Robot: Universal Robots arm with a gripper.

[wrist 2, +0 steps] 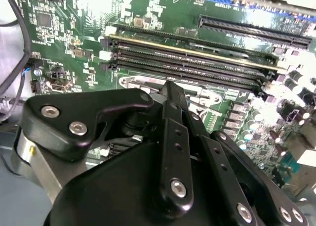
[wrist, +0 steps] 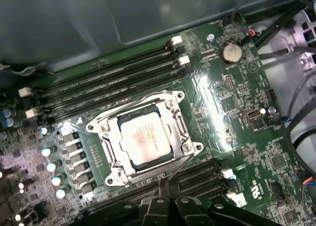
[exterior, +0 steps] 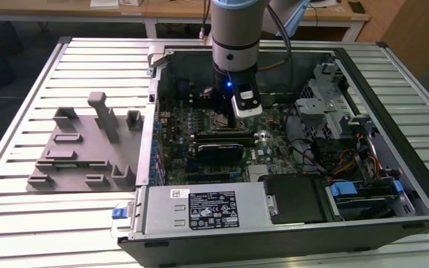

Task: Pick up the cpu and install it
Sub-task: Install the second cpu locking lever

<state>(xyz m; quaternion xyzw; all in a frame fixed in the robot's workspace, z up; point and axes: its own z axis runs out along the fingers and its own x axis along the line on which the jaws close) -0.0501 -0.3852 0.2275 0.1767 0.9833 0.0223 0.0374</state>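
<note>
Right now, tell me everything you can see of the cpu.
In the first wrist view the cpu is a small flat square chip with a pale silvery metal top, faintly printed, and a thin darker rim. It lies flat, seated in the motherboard socket, framed by the socket's shiny metal bracket with screws at the corners. Rows of memory slots run alongside. Nothing grips it; the end effector is above the board nearby.
</note>
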